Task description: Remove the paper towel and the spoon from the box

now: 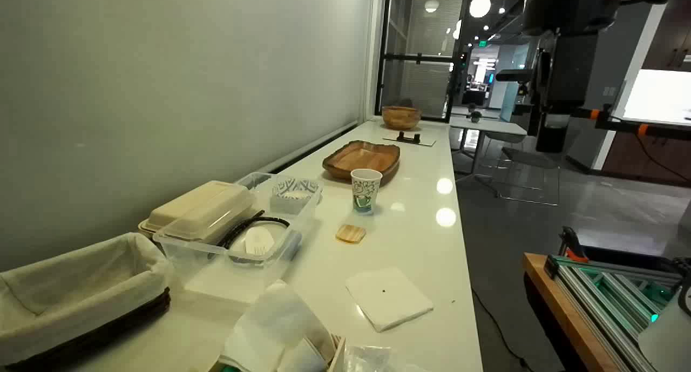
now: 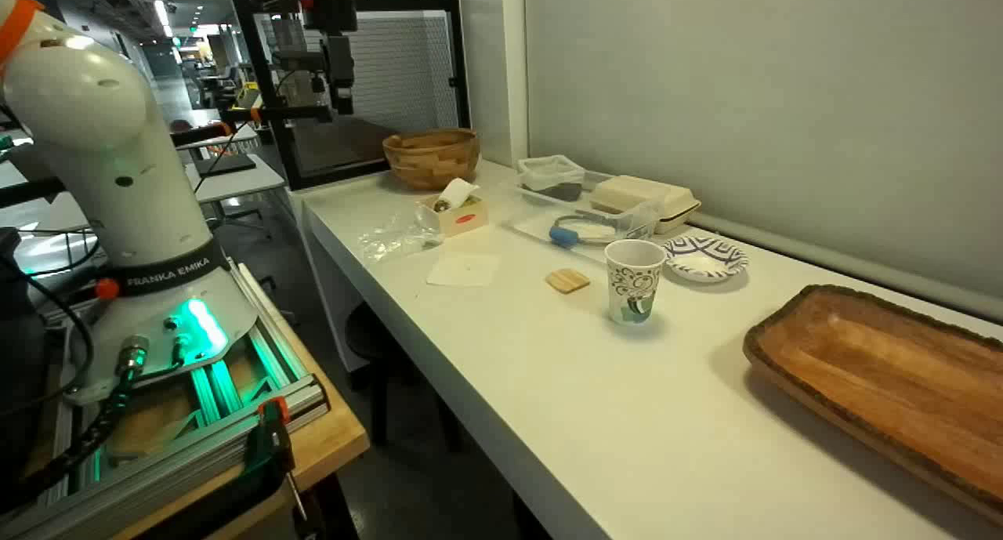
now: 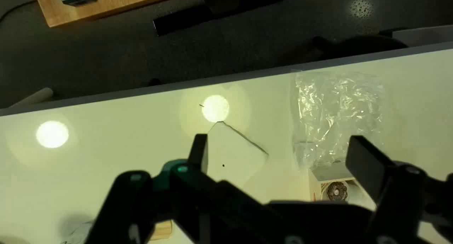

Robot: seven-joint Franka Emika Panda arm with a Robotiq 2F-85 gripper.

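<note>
The box (image 2: 464, 220) stands on the counter with pale sides and a red mark, and its near rim (image 1: 338, 356) just shows in an exterior view. Out of its top rises the crumpled white paper towel (image 1: 283, 329), also visible in an exterior view (image 2: 458, 191) and partly in the wrist view. A dark brown round piece (image 3: 337, 191) lies inside the box (image 3: 314, 185). I cannot make out the spoon in any view. My gripper (image 3: 277, 141) is high above the counter, jaws wide apart with nothing between them. Its right finger covers part of the box in the wrist view.
Crinkled clear plastic (image 3: 336, 113) lies against the box. Close by are a flat white napkin (image 1: 390, 299) and a wooden coaster (image 1: 351, 233). A paper cup (image 1: 366, 191), a wooden tray (image 1: 330, 171), a clear tub (image 1: 216, 275) and a cloth-lined basket (image 1: 81, 285) also occupy the counter.
</note>
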